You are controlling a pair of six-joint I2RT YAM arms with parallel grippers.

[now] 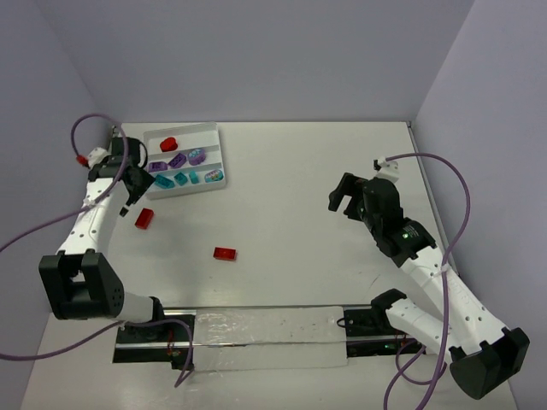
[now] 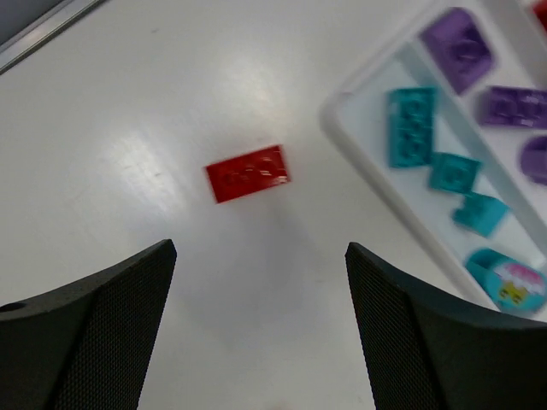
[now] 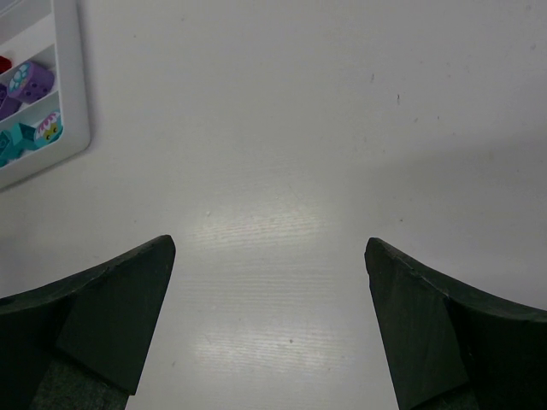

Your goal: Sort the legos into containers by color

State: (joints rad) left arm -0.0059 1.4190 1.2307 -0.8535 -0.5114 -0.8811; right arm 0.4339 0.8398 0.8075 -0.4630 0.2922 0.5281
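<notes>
The white ribbed tray (image 1: 192,128) sits at the far left. It holds a red lego (image 1: 168,143) in the far compartment, purple legos (image 1: 177,160) in the middle one and teal legos (image 1: 181,178) in the near one. Two red legos lie loose on the table, one (image 1: 144,218) just near the tray, one (image 1: 225,253) further toward the middle. My left gripper (image 1: 131,198) is open and empty beside the tray, above the nearer red lego (image 2: 248,173), which lies ahead of its fingers. My right gripper (image 1: 344,203) is open and empty over bare table at the right.
A long clear strip (image 1: 265,337) with black clamps lies along the near edge between the arm bases. Walls close the table at the back and both sides. The tray's corner (image 3: 73,102) shows at the left of the right wrist view, and its rim (image 2: 359,145) in the left wrist view.
</notes>
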